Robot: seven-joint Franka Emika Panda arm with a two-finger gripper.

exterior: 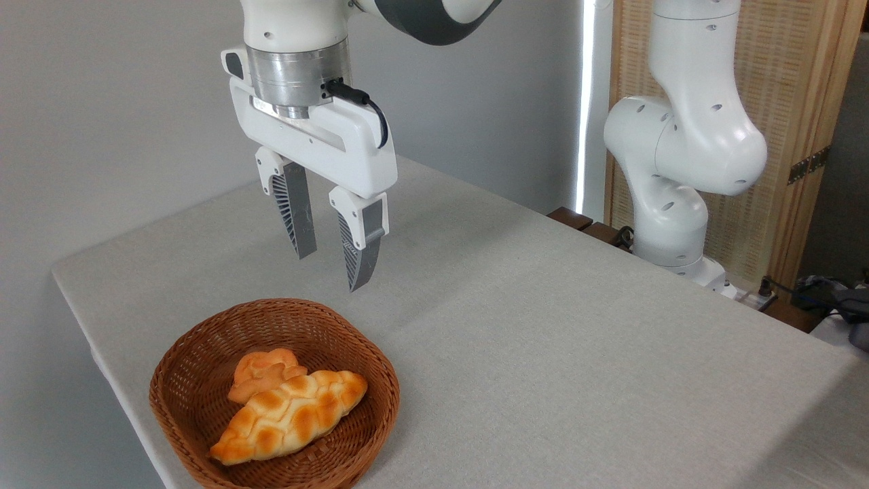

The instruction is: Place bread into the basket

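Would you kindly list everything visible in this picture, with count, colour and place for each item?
braided loaf: one, golden-orange with pale seams, lying inside the basket toward its front.
small bun: one, orange, inside the basket just behind the loaf.
basket: one, brown wicker, near the table's front left corner.
table: one, light grey cloth surface, filling most of the view.
wooden screen: one, tan, at the back right.
cables and dark items: several, black, at the right edge.
arm base: one, white, at the table's far right edge.
claw: one, white with grey fingers, open and empty, above the basket's back rim.
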